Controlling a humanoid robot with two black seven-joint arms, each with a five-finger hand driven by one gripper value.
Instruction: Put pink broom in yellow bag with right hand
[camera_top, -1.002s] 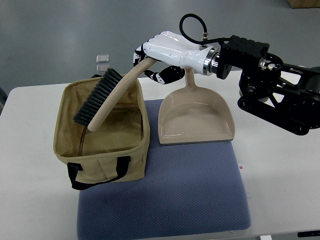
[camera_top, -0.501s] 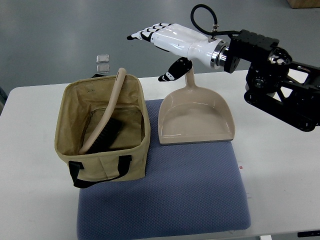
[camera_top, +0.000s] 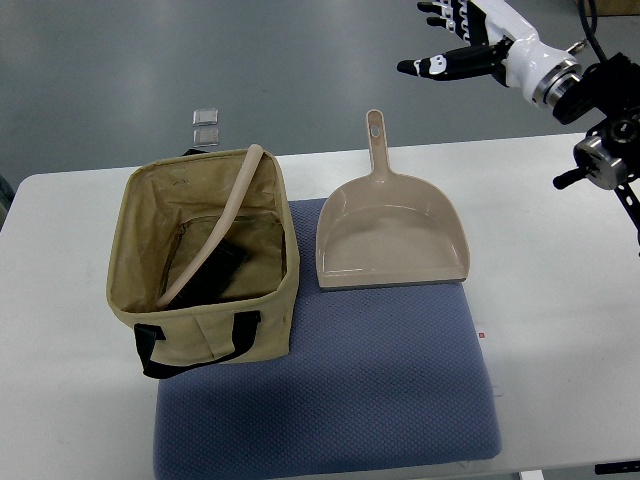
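The broom (camera_top: 210, 245) now lies inside the bag (camera_top: 205, 320), handle leaning on the rim. The right hand (camera_top: 462, 45) has pulled away upward, fingers spread, empty; task looks complete.

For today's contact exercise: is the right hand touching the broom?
Apart. The top view shows the right hand open in the far right corner, well clear of the broom lying inside the bag.

White right hand (camera_top: 470, 45) with black-tipped fingers (camera_top: 418, 67), silver wrist ring, black jointed arm.
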